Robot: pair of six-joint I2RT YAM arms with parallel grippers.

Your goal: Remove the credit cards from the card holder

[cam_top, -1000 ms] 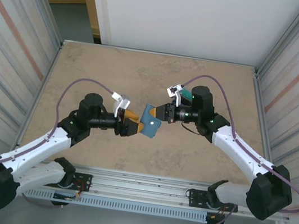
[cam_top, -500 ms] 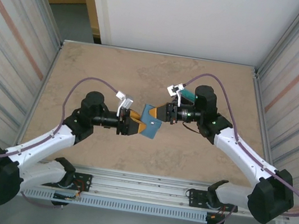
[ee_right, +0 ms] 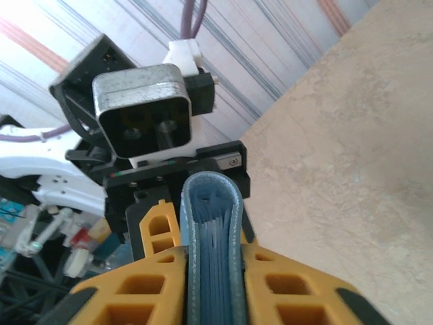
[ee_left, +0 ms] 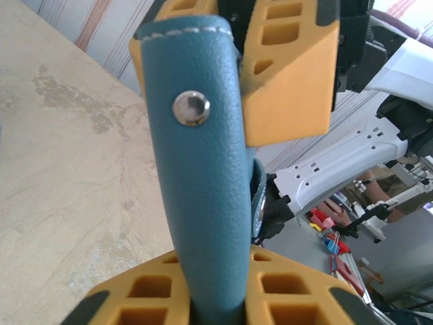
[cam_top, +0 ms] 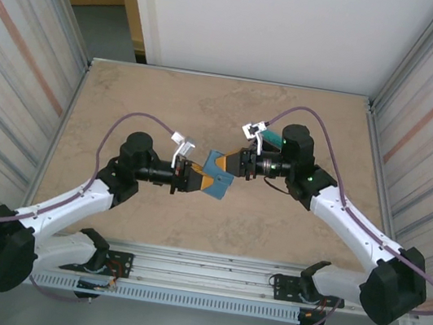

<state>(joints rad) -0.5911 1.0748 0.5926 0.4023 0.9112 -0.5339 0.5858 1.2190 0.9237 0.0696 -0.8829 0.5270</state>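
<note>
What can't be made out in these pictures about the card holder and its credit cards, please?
- Right wrist view: the credit cards show as thin blurred edges inside the card holder; their number and faces are hidden by its walls and the bottom edge.
- Left wrist view: the left fingers are cut off by the bottom edge, with the holder's lower end hidden between them.
- Top view: the holder's opening is too small to read.
</note>
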